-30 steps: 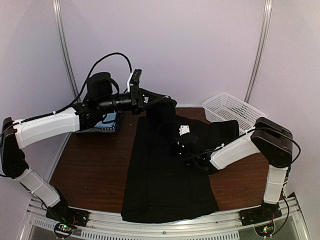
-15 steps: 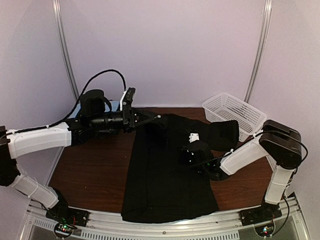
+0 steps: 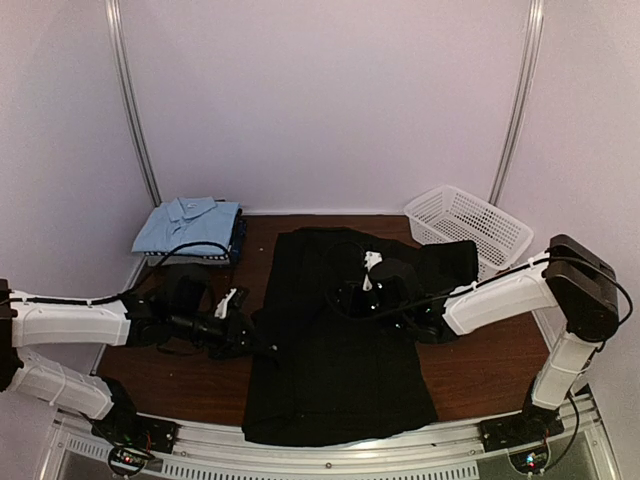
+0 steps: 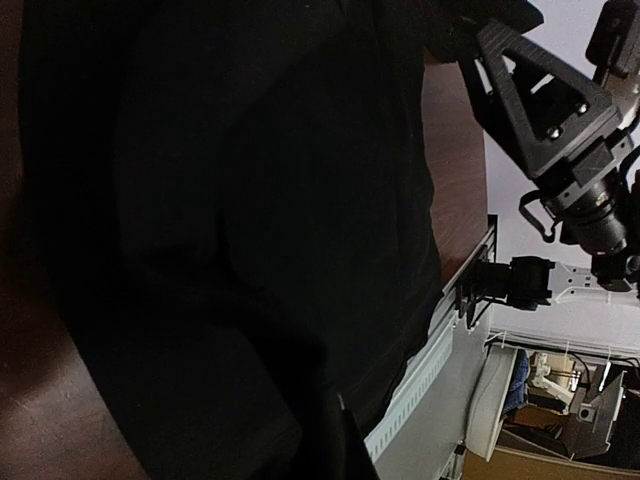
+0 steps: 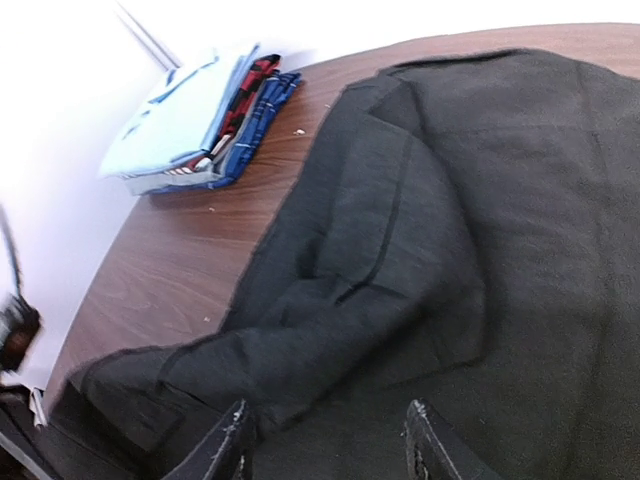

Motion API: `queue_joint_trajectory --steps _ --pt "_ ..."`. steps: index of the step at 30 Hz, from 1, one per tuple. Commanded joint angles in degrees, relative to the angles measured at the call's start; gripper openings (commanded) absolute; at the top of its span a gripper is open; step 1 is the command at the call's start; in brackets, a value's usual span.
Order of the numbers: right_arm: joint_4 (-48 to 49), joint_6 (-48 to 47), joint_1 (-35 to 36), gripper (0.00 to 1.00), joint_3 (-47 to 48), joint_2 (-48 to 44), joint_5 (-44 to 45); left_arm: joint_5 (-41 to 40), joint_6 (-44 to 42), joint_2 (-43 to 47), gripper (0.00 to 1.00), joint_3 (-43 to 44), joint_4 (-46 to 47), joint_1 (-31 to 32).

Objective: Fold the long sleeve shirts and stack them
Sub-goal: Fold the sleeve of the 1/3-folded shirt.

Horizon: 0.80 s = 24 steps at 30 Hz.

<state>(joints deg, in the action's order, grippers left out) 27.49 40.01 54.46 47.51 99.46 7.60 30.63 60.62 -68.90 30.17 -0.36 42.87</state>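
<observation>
A large black long sleeve shirt (image 3: 340, 370) lies spread across the middle of the table. Its sleeve (image 5: 300, 330) is laid slantwise over the body toward the left edge. My left gripper (image 3: 262, 340) sits low at that left edge, shut, with black cloth filling the left wrist view around its jaws (image 4: 335, 450). My right gripper (image 3: 350, 295) hovers over the shirt's upper middle, open (image 5: 325, 445), with nothing between its fingers. A folded stack of shirts (image 3: 190, 225), a light blue collared one on top, rests at the back left (image 5: 200, 120).
A white mesh basket (image 3: 465, 225) stands at the back right, next to the shirt's far corner. Bare brown table (image 3: 190, 370) shows left of the shirt. The metal front rail (image 4: 430, 370) runs just past the shirt's near hem.
The left gripper came down from the raised back of the shirt to the left edge, bringing the sleeve along. The right gripper's jaws opened and it shifted slightly back-left.
</observation>
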Motion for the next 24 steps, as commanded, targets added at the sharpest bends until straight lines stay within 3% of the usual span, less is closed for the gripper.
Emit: queue_joint_trajectory --steps 1,9,13,24 --pt "-8.7 -1.1 -1.1 0.53 5.5 0.1 -4.7 1.3 -0.5 1.3 0.0 -0.1 -2.4 1.6" --pt "-15.1 0.9 -3.8 0.48 6.7 -1.3 -10.6 3.5 2.7 3.1 0.0 1.7 -3.5 3.1" --pt "-13.5 3.0 -5.7 0.5 4.3 -2.6 -16.8 7.1 9.2 4.7 0.0 1.1 5.8 3.1" --pt "4.2 17.5 -8.5 0.74 -5.0 -3.1 -27.8 10.1 17.8 3.2 0.0 4.8 14.9 3.2"
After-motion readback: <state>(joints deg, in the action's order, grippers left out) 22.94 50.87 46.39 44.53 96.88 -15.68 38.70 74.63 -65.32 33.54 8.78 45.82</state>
